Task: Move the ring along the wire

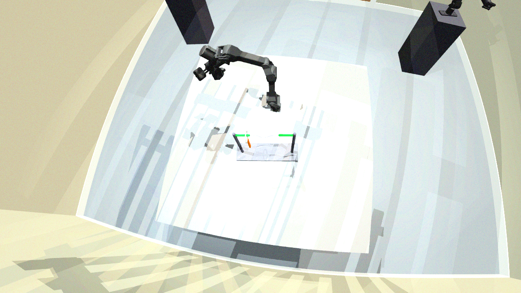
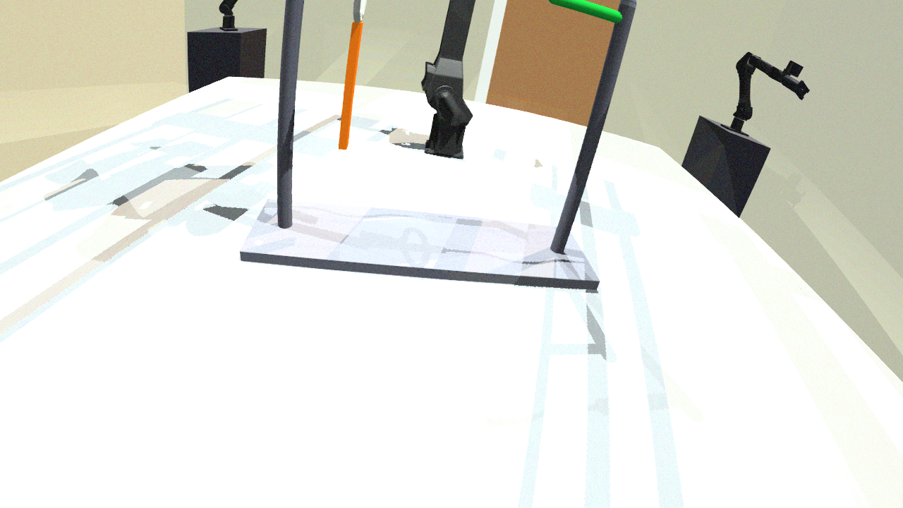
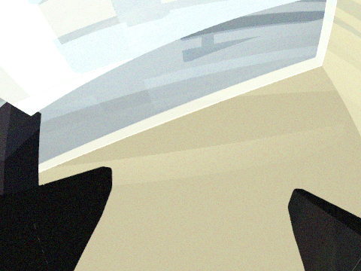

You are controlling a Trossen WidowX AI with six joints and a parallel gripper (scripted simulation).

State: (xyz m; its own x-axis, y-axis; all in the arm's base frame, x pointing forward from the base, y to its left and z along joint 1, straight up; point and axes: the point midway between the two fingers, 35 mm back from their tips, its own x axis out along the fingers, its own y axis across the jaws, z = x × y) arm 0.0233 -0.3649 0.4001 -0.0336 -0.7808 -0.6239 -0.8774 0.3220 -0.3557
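The pale ring (image 1: 246,137) (image 2: 359,10) hangs around the left green part (image 1: 238,135), near its inner end. Its orange handle (image 1: 249,143) (image 2: 349,88) points down beside the left post (image 1: 238,143) (image 2: 287,113). The right green part (image 1: 286,135) (image 2: 588,9) joins the right post (image 1: 293,143) (image 2: 590,139). The thin grey wire between the green parts is barely visible in the top view and out of frame in the exterior view. My gripper (image 1: 208,75) (image 3: 204,190) is open and empty, raised behind and left of the posts, well away from the ring.
Both posts stand on a flat base plate (image 1: 267,154) (image 2: 416,271) on the white table (image 1: 327,204) (image 2: 379,391). My arm (image 1: 251,58) (image 2: 448,94) rises behind the plate and bends left. Dark pedestals (image 1: 431,40) (image 2: 726,164) stand beyond the table.
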